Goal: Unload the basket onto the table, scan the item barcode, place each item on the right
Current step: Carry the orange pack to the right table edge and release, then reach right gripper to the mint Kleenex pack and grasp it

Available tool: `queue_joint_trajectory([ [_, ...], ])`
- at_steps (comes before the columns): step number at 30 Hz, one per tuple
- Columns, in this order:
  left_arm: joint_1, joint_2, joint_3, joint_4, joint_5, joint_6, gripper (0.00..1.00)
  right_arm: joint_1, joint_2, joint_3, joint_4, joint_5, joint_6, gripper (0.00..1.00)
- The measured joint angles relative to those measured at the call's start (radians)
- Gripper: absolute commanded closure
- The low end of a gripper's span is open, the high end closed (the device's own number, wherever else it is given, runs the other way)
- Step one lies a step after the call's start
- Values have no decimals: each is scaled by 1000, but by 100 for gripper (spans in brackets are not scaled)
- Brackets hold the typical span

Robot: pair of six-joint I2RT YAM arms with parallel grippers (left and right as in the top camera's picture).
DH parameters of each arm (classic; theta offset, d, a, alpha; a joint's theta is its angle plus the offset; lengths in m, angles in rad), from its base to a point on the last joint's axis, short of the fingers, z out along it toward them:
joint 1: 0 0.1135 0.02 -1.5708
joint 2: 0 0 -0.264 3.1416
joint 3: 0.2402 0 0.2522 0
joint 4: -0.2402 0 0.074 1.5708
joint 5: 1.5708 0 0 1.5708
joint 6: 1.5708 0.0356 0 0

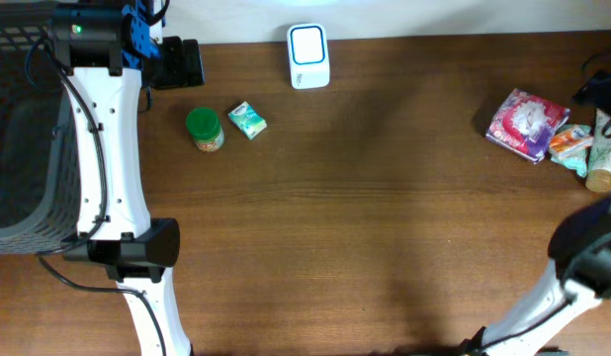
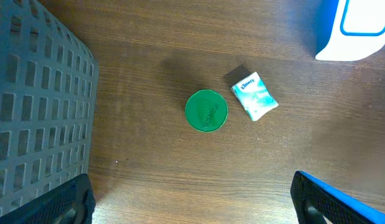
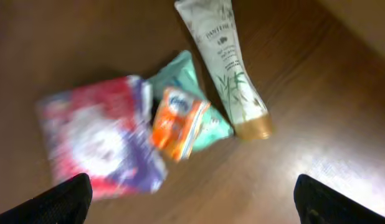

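Left gripper (image 2: 192, 202): jaws spread wide, empty, touching nothing, over bare table (image 1: 385, 218). Right gripper (image 3: 202, 202): same, wide and empty, above the pile at right.

Grey mesh basket (image 1: 19, 148) fills the overhead's left edge. White scanner (image 1: 308, 56) is top centre, at the table's back edge.

Candidate items, none held:
- red-purple packet (image 1: 526, 124), upper right, flat on the table
- cream tube (image 1: 603, 148), far right edge, gold cap toward the bottom of the frame
- teal packet (image 3: 180, 78), between those two, partly under the orange packet (image 3: 180, 121); wrist view is blurred
- green-lidded jar (image 1: 205, 129), upper left, upright
- tissue pack (image 1: 247, 120), just right of the jar, not touching it
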Motion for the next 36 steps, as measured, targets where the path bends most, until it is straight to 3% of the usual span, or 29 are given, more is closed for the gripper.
queue_joint_trajectory([
  [3,0,0,0,0,0,0,1,70,-154,6,-73,-108,7,1],
  [4,0,0,0,0,0,0,1,140,-181,6,-103,-227,-3,1],
  [8,0,0,0,0,0,0,1,323,-153,-6,-111,-388,-47,1],
  [16,0,0,0,0,0,0,1,735,6,-151,305,-448,-80,1],
  [22,0,0,0,0,0,0,1,897,190,-170,637,-455,-82,1],
  [23,0,0,0,0,0,0,1,922,236,-169,709,-455,-81,4],
  [24,0,0,0,0,0,0,1,937,260,-170,737,-455,-80,18],
  [27,0,0,0,0,0,0,1,980,328,-172,837,-456,-100,24],
  [29,0,0,0,0,0,0,1,998,364,-173,879,-456,-105,40],
  [33,0,0,0,0,0,0,1,1010,410,-173,937,-456,-110,50],
  [36,0,0,0,0,0,0,1,1019,431,-173,947,-455,-110,50],
])
